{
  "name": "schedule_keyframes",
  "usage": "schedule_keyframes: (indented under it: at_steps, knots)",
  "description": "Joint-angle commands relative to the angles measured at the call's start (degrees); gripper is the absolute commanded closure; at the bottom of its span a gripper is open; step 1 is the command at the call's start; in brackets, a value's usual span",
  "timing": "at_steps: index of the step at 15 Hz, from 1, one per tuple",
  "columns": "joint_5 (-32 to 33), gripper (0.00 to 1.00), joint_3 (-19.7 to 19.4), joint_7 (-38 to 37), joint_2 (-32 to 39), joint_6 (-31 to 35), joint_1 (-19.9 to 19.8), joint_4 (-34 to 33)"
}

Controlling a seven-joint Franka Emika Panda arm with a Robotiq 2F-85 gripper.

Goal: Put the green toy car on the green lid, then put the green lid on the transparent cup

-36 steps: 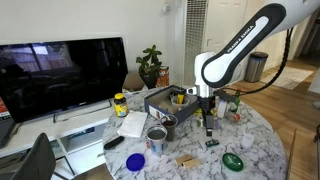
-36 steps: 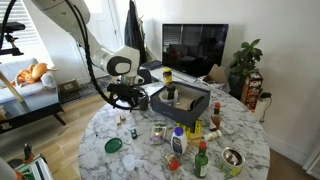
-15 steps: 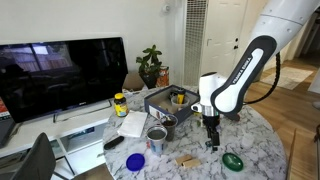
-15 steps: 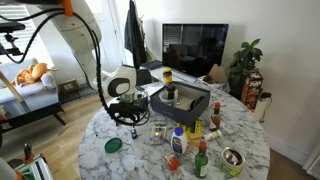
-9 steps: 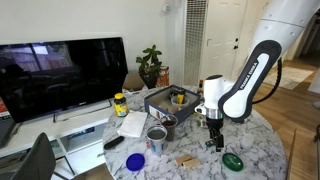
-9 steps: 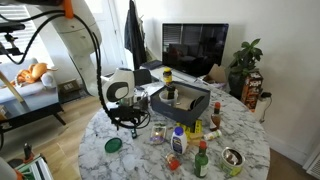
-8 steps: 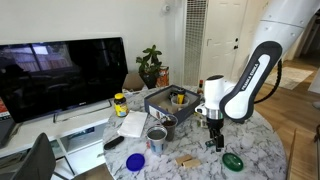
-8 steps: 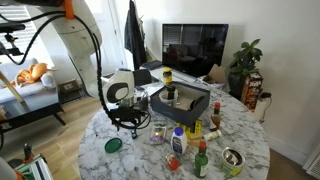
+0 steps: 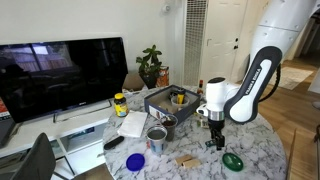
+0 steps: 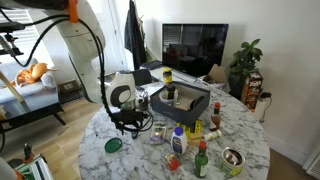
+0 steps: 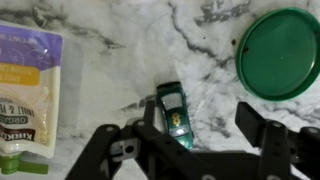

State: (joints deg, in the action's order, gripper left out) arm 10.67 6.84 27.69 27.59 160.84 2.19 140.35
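In the wrist view the green toy car (image 11: 174, 110) lies on the marble table between the fingers of my gripper (image 11: 200, 120). It sits close against the left finger (image 11: 150, 115), with a wide gap to the right one. The jaws stand open and nothing is held. The round green lid (image 11: 280, 52) lies flat at the upper right, apart from the car. In both exterior views the gripper (image 9: 213, 140) (image 10: 130, 126) reaches down to the tabletop, with the green lid (image 9: 233, 160) (image 10: 113, 145) beside it. A greyish cup (image 9: 157, 136) that looks like the transparent cup stands mid-table.
A snack packet (image 11: 28, 90) lies to the left of the gripper. A blue lid (image 9: 135, 160), bottles (image 10: 178, 142), a dark tray (image 9: 165, 100) and a metal bowl (image 10: 233, 157) crowd the round table. A TV (image 9: 62, 75) stands behind.
The arm has shifted slightly and the gripper has sunk lower, down around the toy car. Nothing on the table has moved.
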Motion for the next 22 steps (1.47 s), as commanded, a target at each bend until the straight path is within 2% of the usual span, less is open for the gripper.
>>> schedule_keyframes:
  at_steps: [1,5,6,8,12,18,22]
  knots:
    - [2.49,0.40,-0.39,-1.77,1.91,1.49,0.22,-0.89]
    - [2.63,0.69,-0.17,-1.46,2.60,1.46,-0.08,-1.79]
    - [2.70,0.79,-0.16,-1.46,2.62,1.46,-0.10,-1.92]
    - [2.68,0.90,-0.11,-1.46,2.70,1.41,-0.19,-2.08]
    - [2.24,0.93,0.35,-1.26,1.63,0.90,-0.63,-1.34]
    - [-2.41,0.93,6.90,0.40,-4.39,0.50,-5.21,5.01]
    - [-4.21,0.93,8.68,-0.25,-9.15,1.42,-5.75,10.18]
